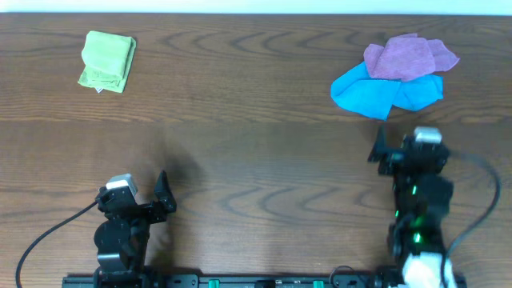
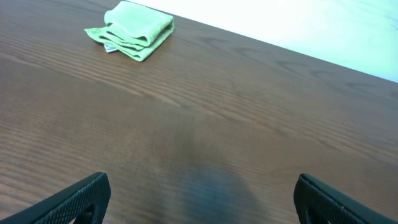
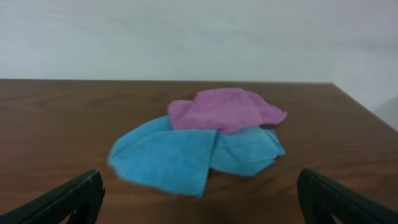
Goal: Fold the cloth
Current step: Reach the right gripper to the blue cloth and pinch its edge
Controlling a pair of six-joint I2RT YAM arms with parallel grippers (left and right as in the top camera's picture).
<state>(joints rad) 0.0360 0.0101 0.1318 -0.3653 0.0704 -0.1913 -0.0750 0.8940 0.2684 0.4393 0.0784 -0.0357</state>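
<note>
two grippers, and neither one has anything in it. left gripper (image 2: 202, 193) has its fingers (image 2: 74, 199) spread wide apart, one at each bottom corner of its wrist view. only the bare wood table (image 2: 249, 124) shows between them, and they're not touching anything i can see. right gripper (image 3: 202, 196) is the same deal: jaws wide apart, pointed at the cloth pile from the near side, not in contact with it

the cloth (image 3: 168, 155) is the bright blue one, lying crumpled and unfolded at the far right of the table, close to the back edge. purple cloth (image 3: 224, 109) is bunched up on its far part, overlapping it, so some of the blue is hidden underneath. from overhead the blue sticks out to the left and toward the robot from under the purple. right gripper sits pretty much straight in front of that pile, near it but apart. left gripper is well away from it, down at the near left side of the table

light green cloth (image 2: 134, 31) sits folded at the far left, well apart from the other two. there's a small tag (image 2: 111, 48) poking out from its edge, whitish blue, way too small to read anything on it. only other marking-type thing is a couple of green lights (image 1: 414, 190) glowing on the right arm (image 1: 432, 196), no lettering i can make out there either
</note>
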